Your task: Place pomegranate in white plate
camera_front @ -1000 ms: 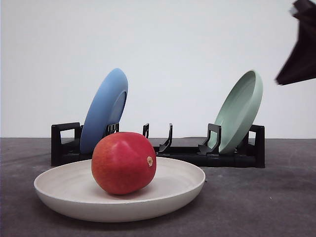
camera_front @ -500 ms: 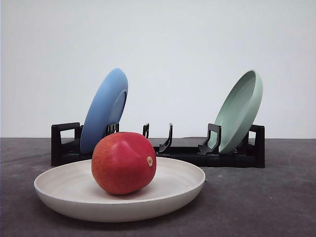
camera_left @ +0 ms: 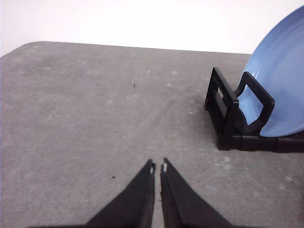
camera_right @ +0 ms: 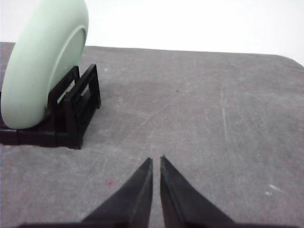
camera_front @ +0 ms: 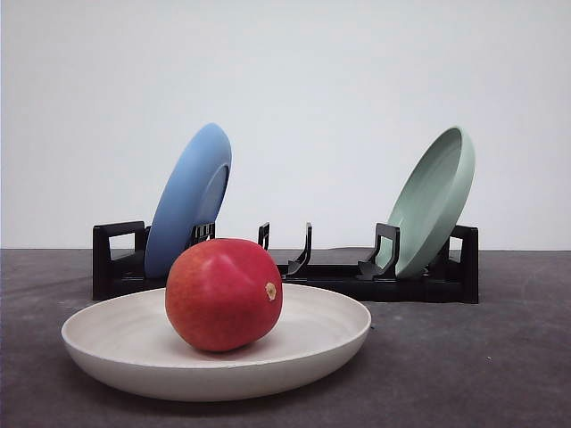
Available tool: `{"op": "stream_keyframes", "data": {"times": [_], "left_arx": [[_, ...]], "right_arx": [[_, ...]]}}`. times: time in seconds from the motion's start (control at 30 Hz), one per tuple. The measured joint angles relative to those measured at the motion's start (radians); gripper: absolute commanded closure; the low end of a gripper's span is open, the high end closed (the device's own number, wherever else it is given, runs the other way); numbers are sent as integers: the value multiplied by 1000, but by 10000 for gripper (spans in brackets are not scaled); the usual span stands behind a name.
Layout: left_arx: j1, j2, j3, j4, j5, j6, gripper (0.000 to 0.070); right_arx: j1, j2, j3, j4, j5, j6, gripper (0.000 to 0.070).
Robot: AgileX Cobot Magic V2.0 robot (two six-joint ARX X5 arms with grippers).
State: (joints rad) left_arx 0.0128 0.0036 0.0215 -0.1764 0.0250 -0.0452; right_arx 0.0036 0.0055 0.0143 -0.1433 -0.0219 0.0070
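Note:
The red pomegranate point(camera_front: 223, 293) rests inside the white plate point(camera_front: 107, 343), a little left of the plate's middle, in the front view near the table's front. Its tan stem nub points right. In the left wrist view my left gripper point(camera_left: 158, 167) is shut with nothing between its black fingers, hovering over bare grey table beside the rack's end. In the right wrist view my right gripper point(camera_right: 156, 160) is also shut and empty, over grey table next to the rack's other end.
Behind the white plate a black dish rack point(camera_front: 330, 276) crosses the table. A blue plate point(camera_front: 189, 198) leans in its left end and a pale green plate point(camera_front: 434, 201) in its right end. The rack's middle slots are empty.
A dark arm part that showed at the top right of the front view one second ago has left the view. The pomegranate and plate have not moved.

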Motion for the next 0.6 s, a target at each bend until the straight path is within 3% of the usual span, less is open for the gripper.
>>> {"op": "stream_keyframes", "data": {"times": [0.6], "left_arx": [[0, 0, 0, 0, 0, 0, 700]], "right_arx": [[0, 0, 0, 29, 0, 0, 677]]}}
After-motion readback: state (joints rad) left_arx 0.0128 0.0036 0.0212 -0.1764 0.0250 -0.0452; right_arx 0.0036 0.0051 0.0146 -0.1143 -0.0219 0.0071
